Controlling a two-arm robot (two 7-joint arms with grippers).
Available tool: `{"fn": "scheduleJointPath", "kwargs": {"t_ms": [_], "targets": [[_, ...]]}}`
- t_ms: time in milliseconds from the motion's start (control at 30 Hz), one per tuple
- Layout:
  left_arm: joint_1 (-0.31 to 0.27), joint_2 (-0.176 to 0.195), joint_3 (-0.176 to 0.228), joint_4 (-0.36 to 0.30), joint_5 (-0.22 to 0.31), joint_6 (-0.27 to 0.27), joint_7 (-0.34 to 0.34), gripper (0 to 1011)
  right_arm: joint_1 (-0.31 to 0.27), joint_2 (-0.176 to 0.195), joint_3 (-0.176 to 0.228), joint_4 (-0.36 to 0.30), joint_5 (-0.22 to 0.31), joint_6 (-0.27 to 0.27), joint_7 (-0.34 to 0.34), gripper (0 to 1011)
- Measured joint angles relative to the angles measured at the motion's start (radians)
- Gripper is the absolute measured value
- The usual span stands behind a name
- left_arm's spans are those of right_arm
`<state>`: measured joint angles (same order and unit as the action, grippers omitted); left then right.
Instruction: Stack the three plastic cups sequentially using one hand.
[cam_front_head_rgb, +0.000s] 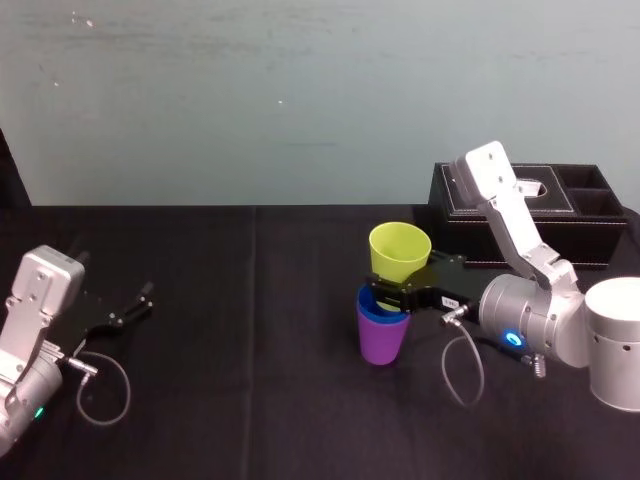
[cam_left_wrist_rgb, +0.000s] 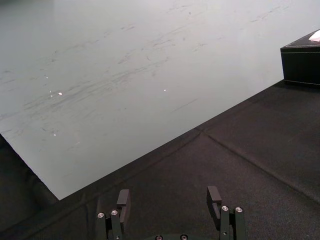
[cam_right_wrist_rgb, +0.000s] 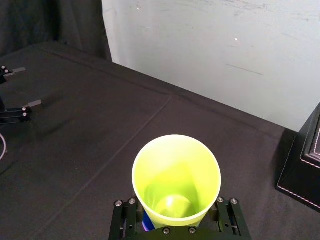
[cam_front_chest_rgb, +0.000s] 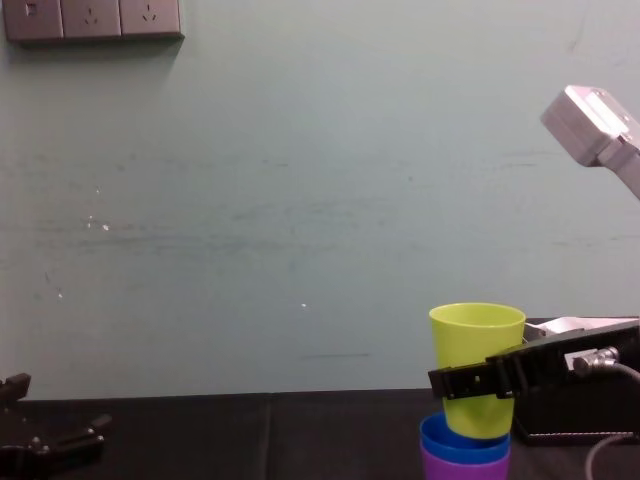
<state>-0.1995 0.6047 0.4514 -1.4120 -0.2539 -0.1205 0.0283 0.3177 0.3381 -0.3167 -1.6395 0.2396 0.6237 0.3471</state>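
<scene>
On the black cloth (cam_front_head_rgb: 250, 330), the right gripper (cam_front_head_rgb: 397, 288) pinches the yellow-green cup (cam_front_head_rgb: 400, 245) mid-wall; it is probably light, slick and squeezable. The left gripper (cam_left_wrist_rgb: 169, 197) is parked far left, fingers spread.

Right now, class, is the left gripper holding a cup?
No: the left gripper is open and empty over black cloth; the right gripper holds the yellow-green cup.

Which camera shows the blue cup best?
Chest view: the blue cup shows its rim side-on, in the purple cup under the yellow-green cup. In the head view the right gripper partly covers it; the right wrist view catches a sliver.
</scene>
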Motion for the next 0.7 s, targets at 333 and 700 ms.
{"fn": "scheduleJointPath", "kwargs": {"t_ms": [333,700], "targets": [[0.000,0.000,0.000,0.000,0.000,0.000,0.000,1000,0.005,0.000,-0.013,0.014,0.010,-0.009,-0.007,710],[0.000,0.000,0.000,0.000,0.000,0.000,0.000,1000,0.018,-0.001,-0.025,0.032,0.014,-0.019,-0.014,710]]}}
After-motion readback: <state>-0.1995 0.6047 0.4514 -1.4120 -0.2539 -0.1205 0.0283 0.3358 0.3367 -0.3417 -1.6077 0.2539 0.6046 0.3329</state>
